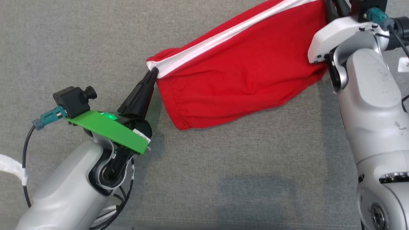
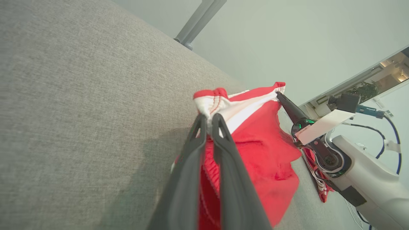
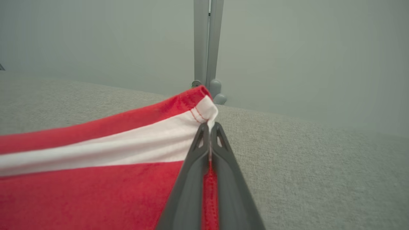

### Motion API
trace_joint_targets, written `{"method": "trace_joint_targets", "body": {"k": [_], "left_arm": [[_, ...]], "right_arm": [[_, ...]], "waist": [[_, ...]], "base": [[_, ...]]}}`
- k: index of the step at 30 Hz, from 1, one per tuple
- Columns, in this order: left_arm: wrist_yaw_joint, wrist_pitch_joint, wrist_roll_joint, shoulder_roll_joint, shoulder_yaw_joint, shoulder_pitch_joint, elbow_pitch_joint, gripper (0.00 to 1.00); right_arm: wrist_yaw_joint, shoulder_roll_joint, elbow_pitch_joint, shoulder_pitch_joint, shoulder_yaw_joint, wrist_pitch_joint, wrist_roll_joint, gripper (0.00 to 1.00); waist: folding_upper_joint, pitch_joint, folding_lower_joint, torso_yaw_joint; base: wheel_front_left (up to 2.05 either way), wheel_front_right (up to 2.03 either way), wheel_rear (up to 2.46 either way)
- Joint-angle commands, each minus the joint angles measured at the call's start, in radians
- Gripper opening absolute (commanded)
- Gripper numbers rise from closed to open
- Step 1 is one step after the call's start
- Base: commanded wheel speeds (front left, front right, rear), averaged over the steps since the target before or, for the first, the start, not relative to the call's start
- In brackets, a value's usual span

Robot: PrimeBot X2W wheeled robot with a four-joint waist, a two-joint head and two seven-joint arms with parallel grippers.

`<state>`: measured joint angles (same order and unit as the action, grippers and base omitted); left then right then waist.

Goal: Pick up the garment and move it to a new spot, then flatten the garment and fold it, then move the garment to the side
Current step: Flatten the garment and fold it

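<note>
Bare lab: grey fabric tabletop point(image 1: 204, 159), blank wall point(image 3: 287, 48).

Bright even light, soft shadows on the grey surface point(image 1: 255, 191) — wrist views wide-angle, foreground blurred

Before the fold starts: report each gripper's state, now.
Left gripper: shut on the red garment, at its white-striped corner.
Right gripper: shut on the garment's other striped corner.

Grey woven surface point(image 1: 223, 166), pale wall point(image 3: 303, 48) behind — upright metal post point(image 3: 204, 41) at the edge
</note>
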<state>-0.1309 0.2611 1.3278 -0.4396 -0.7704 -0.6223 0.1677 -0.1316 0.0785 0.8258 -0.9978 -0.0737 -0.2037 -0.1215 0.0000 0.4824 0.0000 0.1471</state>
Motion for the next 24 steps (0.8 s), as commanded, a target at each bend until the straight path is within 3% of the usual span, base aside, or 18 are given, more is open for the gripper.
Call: {"method": "trace_joint_targets", "body": {"k": [1,4,5,6,7,8,9,16,20,24], "left_arm": [[0.0,0.004,0.015,0.001,-0.009,-0.031,0.021,0.0],[0.0,0.004,0.029,0.002,-0.038,-0.052,0.043,0.04],[0.0,0.004,0.034,0.002,-0.044,-0.058,0.047,0.21],[0.0,0.004,0.041,0.004,-0.05,-0.061,0.051,0.35],[0.0,0.004,0.044,0.004,-0.053,-0.062,0.055,0.52],[0.0,0.004,0.045,0.004,-0.055,-0.063,0.058,0.89],[0.0,0.004,0.045,0.003,-0.054,-0.06,0.062,1.0],[0.0,0.004,-0.048,-0.004,0.009,-0.012,0.114,1.0],[0.001,0.004,-0.222,0.014,0.137,0.057,0.114,1.0],[0.034,0.004,-0.457,0.058,0.291,0.182,0.047,1.0]], "right_arm": [[0.002,0.003,0.04,-0.035,-0.023,0.006,-0.027,0.0],[0.002,-0.006,0.103,-0.072,-0.06,0.021,-0.065,0.0],[0.002,-0.009,0.118,-0.082,-0.069,0.018,-0.073,0.09],[0.002,-0.012,0.133,-0.089,-0.077,0.013,-0.082,0.43],[0.002,-0.014,0.147,-0.092,-0.084,0.006,-0.089,0.98],[0.002,-0.015,0.159,-0.092,-0.088,-0.003,-0.093,1.0],[0.002,-0.016,0.166,-0.093,-0.092,-0.017,-0.095,1.0],[0.002,-0.024,0.163,-0.053,-0.102,-0.06,-0.04,1.0],[0.002,-0.027,0.117,0.001,-0.063,-0.062,0.036,1.0],[0.002,-0.027,0.105,0.078,-0.02,-0.062,0.133,1.0]], "waist": [[0.0,0.042,0.0,0.027],[0.0,0.048,0.0,0.032],[0.0,0.048,0.0,0.033],[0.0,0.047,0.0,0.033],[0.0,0.045,0.0,0.032],[0.0,0.04,0.0,0.03],[0.0,0.035,0.0,0.028],[0.0,-0.013,0.0,-0.001],[0.0,-0.05,0.0,-0.025],[0.0,-0.096,0.0,-0.044]], "base": [[0.0,0.0,0.0],[0.0,0.0,0.0],[0.0,0.0,0.0],[0.0,0.0,0.0],[0.0,0.0,0.0],[0.0,0.0,0.0],[0.0,0.0,0.0],[0.0,0.0,0.0],[0.0,0.0,0.0],[0.0,0.0,0.0]]}}
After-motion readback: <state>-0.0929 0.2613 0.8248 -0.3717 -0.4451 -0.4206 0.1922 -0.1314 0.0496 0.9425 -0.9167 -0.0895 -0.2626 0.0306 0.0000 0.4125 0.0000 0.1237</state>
